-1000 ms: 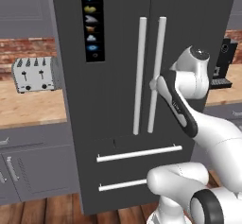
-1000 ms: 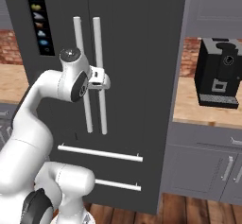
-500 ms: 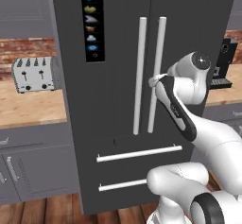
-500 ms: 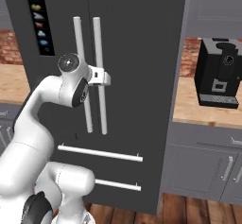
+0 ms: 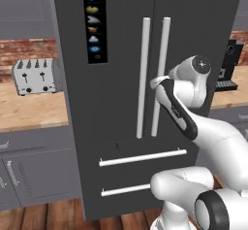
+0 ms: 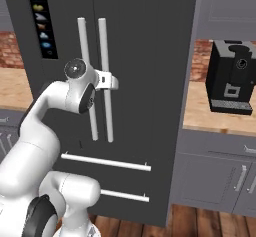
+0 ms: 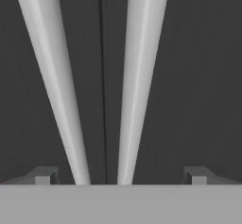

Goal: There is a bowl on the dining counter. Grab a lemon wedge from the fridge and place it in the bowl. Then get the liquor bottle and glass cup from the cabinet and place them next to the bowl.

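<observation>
Facing the closed fridge (image 5: 126,78) door handles (image 7: 137,76), gripper (image 7: 120,176) fully open, holding nothing, both handles between fingertips (image 7: 45,175).

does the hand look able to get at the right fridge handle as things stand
Probably yes. The hand is open right in front of the two fridge handles, nothing between them. Both bars sit between its fingers, so it looks centred on the door seam and would need a small sideways shift onto the right handle.

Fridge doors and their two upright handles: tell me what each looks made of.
The fridge doors look like dark grey painted or coated metal, matte, with no reflections. The two upright handles look like pale brushed metal or plastic; a soft lengthwise sheen shows in the hand view. Being rendered, either is only a guess.
</observation>
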Tool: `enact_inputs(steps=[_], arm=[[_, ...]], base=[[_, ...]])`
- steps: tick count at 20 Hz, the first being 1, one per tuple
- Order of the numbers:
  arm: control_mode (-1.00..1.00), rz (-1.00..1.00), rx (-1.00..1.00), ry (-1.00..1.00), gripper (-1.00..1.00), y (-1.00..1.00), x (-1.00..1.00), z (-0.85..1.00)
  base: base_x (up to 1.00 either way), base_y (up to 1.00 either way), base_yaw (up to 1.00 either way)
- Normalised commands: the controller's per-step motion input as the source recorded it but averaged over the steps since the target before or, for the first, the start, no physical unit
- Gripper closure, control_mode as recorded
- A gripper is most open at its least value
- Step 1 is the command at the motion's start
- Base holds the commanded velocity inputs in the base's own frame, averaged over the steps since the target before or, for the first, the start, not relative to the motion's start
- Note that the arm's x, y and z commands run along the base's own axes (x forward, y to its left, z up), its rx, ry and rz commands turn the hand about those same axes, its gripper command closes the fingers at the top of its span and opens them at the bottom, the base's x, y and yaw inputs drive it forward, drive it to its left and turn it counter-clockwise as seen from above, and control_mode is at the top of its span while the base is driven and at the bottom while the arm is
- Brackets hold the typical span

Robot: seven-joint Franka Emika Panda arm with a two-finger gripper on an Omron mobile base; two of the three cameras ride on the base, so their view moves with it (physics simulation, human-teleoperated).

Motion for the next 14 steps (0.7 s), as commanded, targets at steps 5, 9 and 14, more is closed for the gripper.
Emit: enact_inputs(steps=[5,9,14], arm=[[-1.0,0.0,0.0,0.0,-1.0,0.0,0.34,0.0],[-1.0,0.0,0.0,0.0,-1.0,0.0,0.32,0.0],[-1.0,0.0,0.0,0.0,-1.0,0.0,0.39,-0.01]], base=[[0.0,0.0,0.0],[0.0,0.0,0.0],[0.0,0.0,0.0]])
